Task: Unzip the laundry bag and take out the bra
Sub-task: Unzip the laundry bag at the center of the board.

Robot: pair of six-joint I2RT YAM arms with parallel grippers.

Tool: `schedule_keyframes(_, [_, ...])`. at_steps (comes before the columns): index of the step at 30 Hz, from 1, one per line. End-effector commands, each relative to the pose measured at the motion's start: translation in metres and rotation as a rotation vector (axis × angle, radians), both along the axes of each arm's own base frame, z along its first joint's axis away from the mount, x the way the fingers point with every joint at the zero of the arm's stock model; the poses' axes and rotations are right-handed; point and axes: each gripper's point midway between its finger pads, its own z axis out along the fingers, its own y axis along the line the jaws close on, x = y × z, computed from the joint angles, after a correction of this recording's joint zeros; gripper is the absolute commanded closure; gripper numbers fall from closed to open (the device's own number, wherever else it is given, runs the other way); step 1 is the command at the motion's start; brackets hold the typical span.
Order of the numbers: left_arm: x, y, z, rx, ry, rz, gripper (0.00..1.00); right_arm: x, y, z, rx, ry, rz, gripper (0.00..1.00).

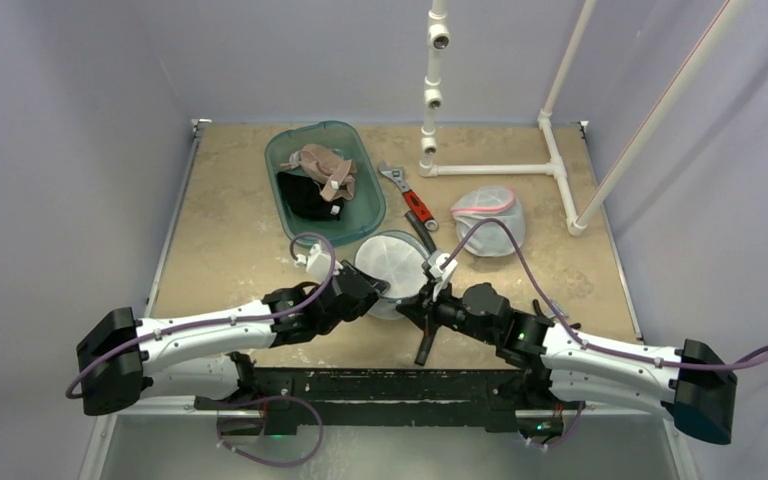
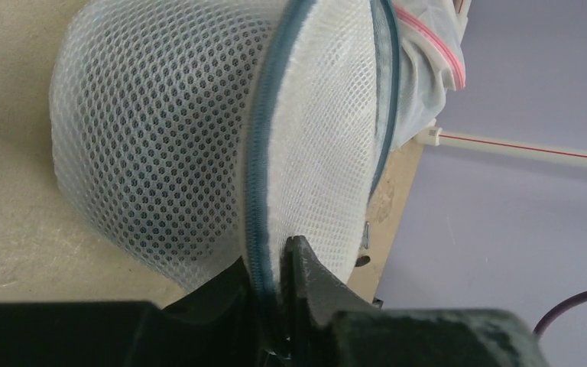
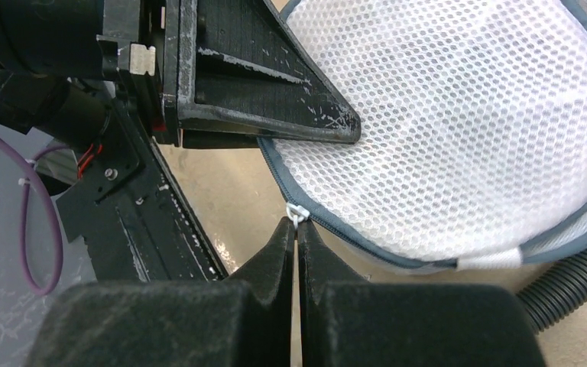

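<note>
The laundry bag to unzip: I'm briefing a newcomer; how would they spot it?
On the tan table, look near the front centre, where the left gripper and right gripper pinch its rim. It is the round white mesh laundry bag with blue-grey zip trim; the other mesh bag behind has pink trim.

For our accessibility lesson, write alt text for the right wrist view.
The right gripper, shut, pinches the small white zipper pull on the grey-edged white mesh laundry bag. Above it, the left gripper clamps the bag's rim over the tan table.
</note>
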Motion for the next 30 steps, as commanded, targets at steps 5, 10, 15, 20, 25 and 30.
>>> schedule_keyframes(5, [0.008,0.01,0.011,-0.001,-0.052,-0.004,1.0,0.016,0.005,0.036,0.024,-0.016,-0.077,1.0])
schedule_keyframes(10, [0.009,0.023,0.011,0.019,-0.054,0.004,1.0,0.025,0.0,0.038,-0.001,0.042,-0.16,1.0])
schedule_keyframes(15, [0.013,0.036,0.01,0.03,-0.052,0.012,1.0,0.027,-0.007,0.03,-0.04,0.079,-0.209,1.0])
schedule_keyframes(20, [0.018,0.043,0.011,0.043,-0.052,0.009,1.0,0.026,-0.019,0.008,-0.078,0.12,-0.253,1.0])
schedule_keyframes(25, [0.018,0.042,0.006,0.052,-0.043,-0.012,1.0,0.03,-0.026,0.001,-0.086,0.118,-0.295,1.0])
schedule_keyframes(30, [0.017,0.04,0.004,0.054,-0.043,-0.033,1.0,0.033,-0.03,-0.006,-0.098,0.124,-0.329,1.0])
